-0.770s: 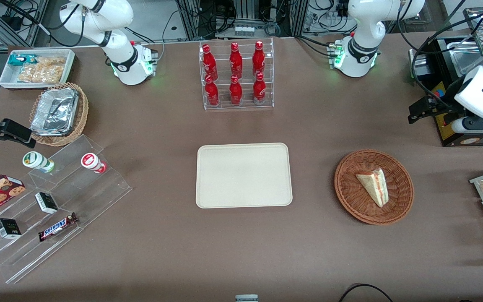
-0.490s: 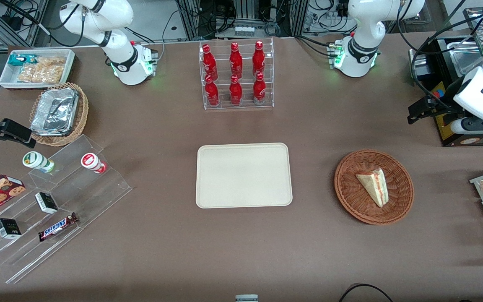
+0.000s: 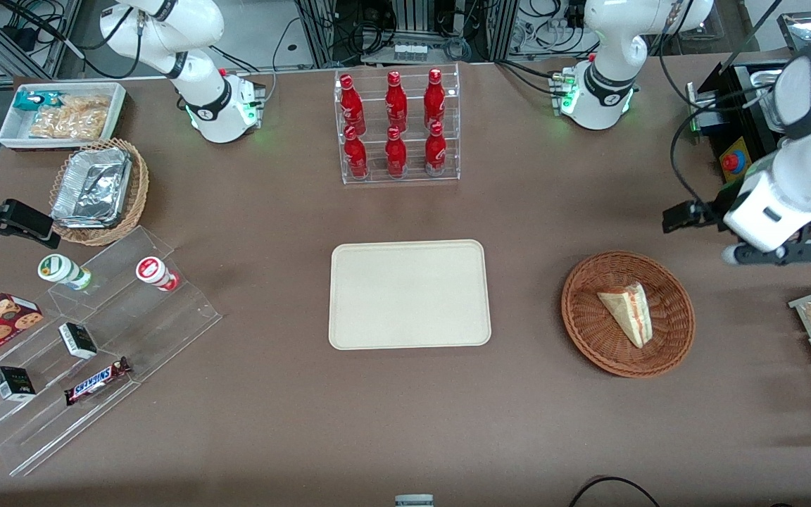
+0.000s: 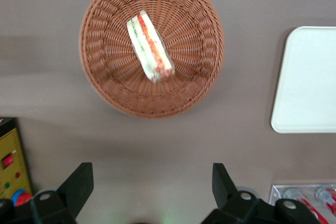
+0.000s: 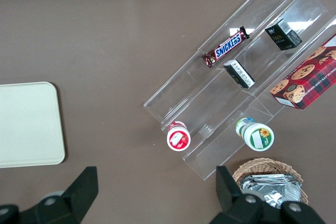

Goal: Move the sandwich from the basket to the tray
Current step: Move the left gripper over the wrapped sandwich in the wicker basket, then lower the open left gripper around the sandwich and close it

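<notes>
In the front view the pale triangular sandwich wedge (image 3: 627, 312) lies in the round reddish-brown woven wicker basket (image 3: 676, 334), beside the flat cream rectangular tray (image 3: 409, 294), and in the left wrist view the black two-finger gripper (image 4: 151, 185) hangs above the table near the basket with fingers (image 4: 79, 184) wide apart.

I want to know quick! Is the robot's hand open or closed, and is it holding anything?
Gripper: open, fingers wide apart, holding nothing, above the table near the basket.
</notes>
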